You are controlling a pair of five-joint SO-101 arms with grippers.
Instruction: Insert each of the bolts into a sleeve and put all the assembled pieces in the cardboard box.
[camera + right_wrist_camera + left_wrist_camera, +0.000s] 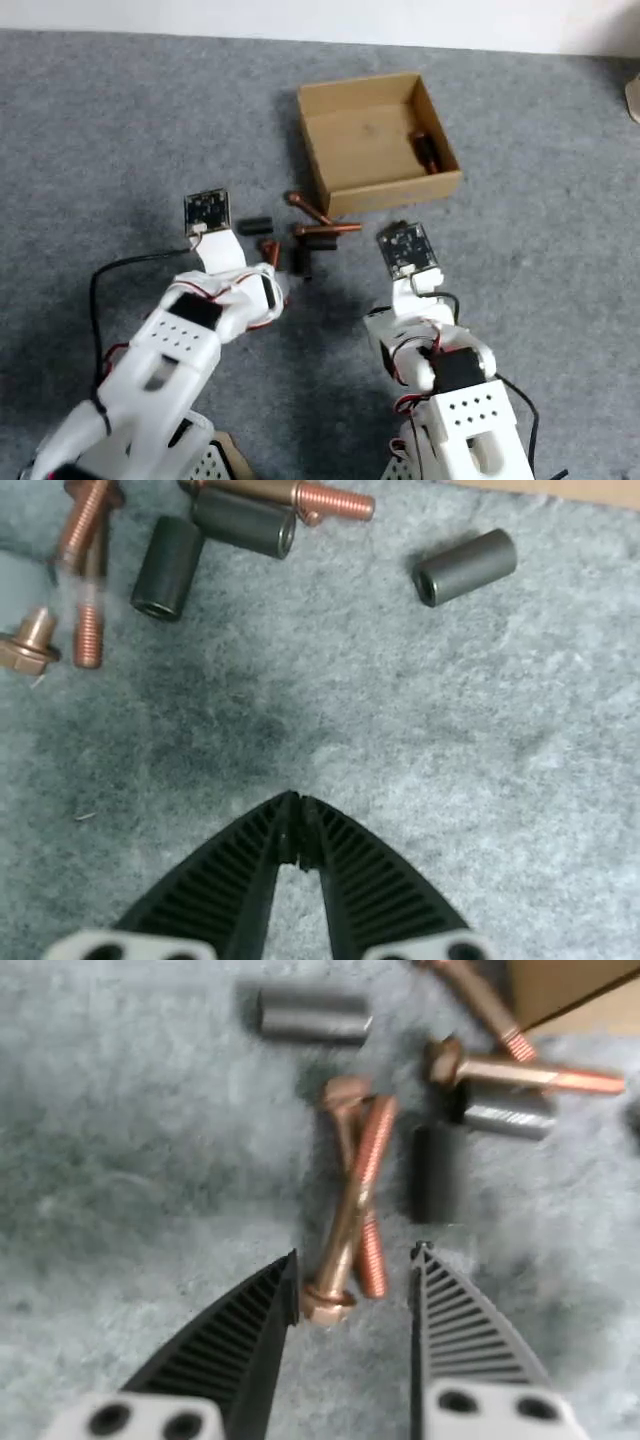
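Two crossed copper bolts [352, 1195] lie on the grey carpet, their near ends between the fingertips of my open left gripper [355, 1263]. Around them lie dark sleeves [312, 1015] [437, 1172] [505, 1110] and two more bolts [525, 1073] [480, 1000]. My right gripper [298, 832] is shut on nothing, hovering over bare carpet short of a grey sleeve [465, 567], two dark sleeves [167, 567] [243, 522] and a bolt [300, 497]. The cardboard box [345, 205] stands beyond the pile with one assembled piece [425, 150] inside at its right wall.
Bolts [325, 229] and sleeves [255, 225] cluster just in front of the box's near-left corner. The left arm [190, 330] and right arm [440, 370] flank the pile. Open carpet [120, 130] spreads to the left and right of the box.
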